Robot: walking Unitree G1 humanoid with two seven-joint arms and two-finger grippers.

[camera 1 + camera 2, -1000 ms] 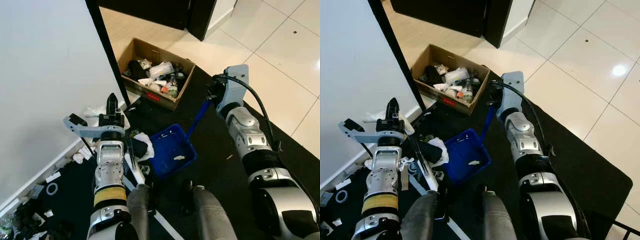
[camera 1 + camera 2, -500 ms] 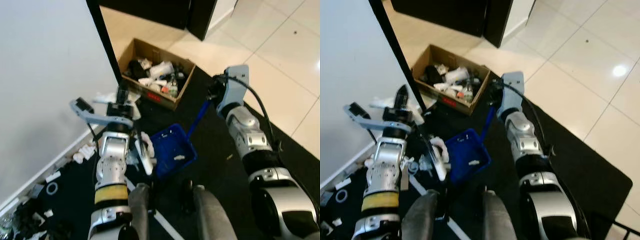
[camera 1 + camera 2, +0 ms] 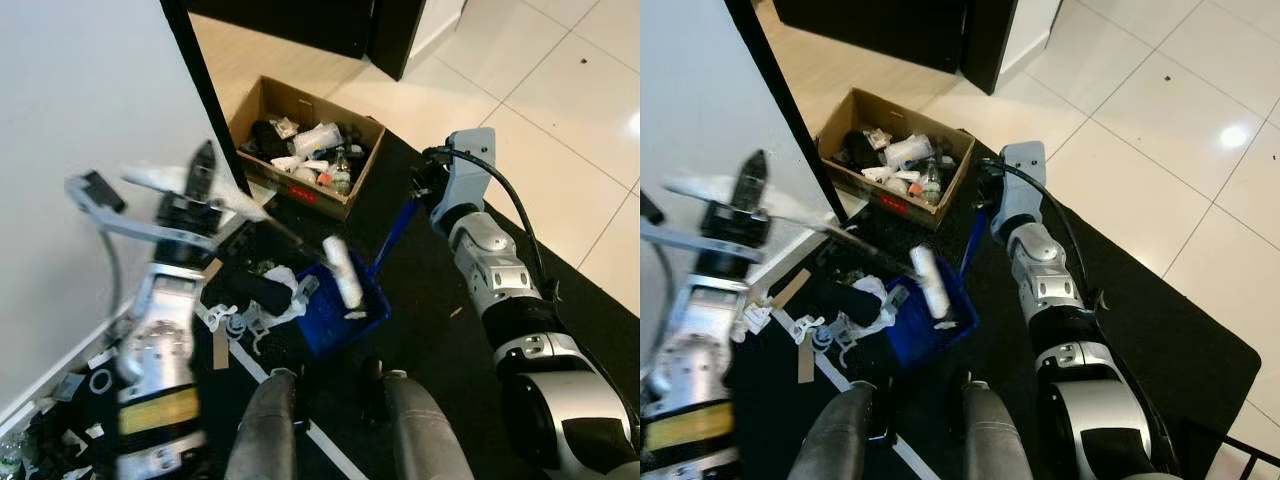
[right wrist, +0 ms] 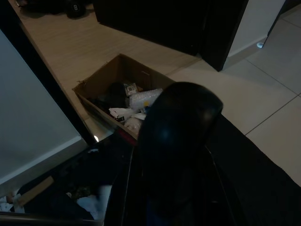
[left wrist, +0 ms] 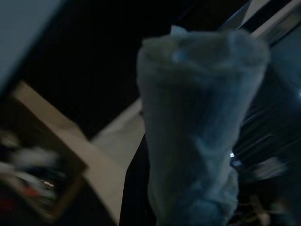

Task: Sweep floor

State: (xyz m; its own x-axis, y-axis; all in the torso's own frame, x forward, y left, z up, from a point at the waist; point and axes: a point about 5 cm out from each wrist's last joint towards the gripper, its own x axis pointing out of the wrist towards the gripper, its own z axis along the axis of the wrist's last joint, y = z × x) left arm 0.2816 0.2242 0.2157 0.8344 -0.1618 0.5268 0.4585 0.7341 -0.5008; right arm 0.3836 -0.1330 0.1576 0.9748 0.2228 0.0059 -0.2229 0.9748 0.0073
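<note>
Left hand (image 3: 200,185) blurred; blue dustpan (image 3: 335,300) holds white debris.

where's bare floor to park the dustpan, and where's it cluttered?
Free: black mat right of the blue dustpan, and the pale tiles past the mat's edge. Crowded: litter between dustpan and white wall, and the full cardboard box.

I see the blue dustpan (image 3: 345,305) resting on the black mat, its long handle (image 3: 395,237) angled up. The white brush head (image 3: 341,270) hovers over it, litter (image 3: 250,310) alongside.
</note>
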